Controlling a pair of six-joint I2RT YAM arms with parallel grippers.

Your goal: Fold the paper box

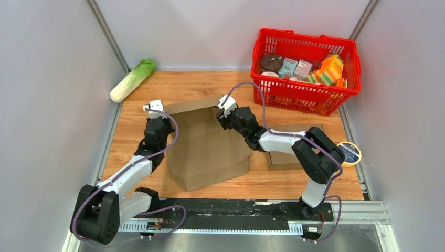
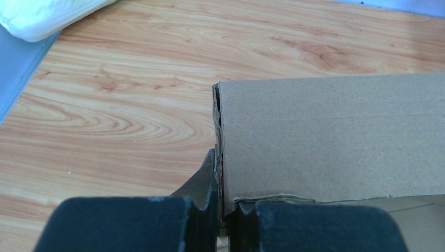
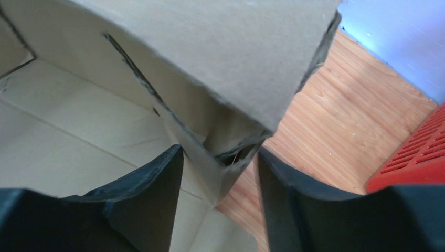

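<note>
The brown paper box [image 1: 210, 149] lies partly formed in the middle of the wooden table, its far side raised and open. My left gripper [image 1: 156, 112] is shut on the box's far left wall edge; in the left wrist view the two fingers [image 2: 210, 184] pinch the thin cardboard edge [image 2: 336, 136]. My right gripper [image 1: 224, 109] is open at the box's far right corner. In the right wrist view its fingers [image 3: 157, 178] straddle that folded corner [image 3: 225, 168], one inside the box, one outside over the wood, with gaps on both sides.
A red basket [image 1: 307, 92] with groceries stands at the back right. A napa cabbage [image 1: 132, 80] lies at the back left by the wall. Another flat cardboard piece [image 1: 283, 160] sits under the right arm, with a round yellow-and-blue disc [image 1: 349, 153] to its right.
</note>
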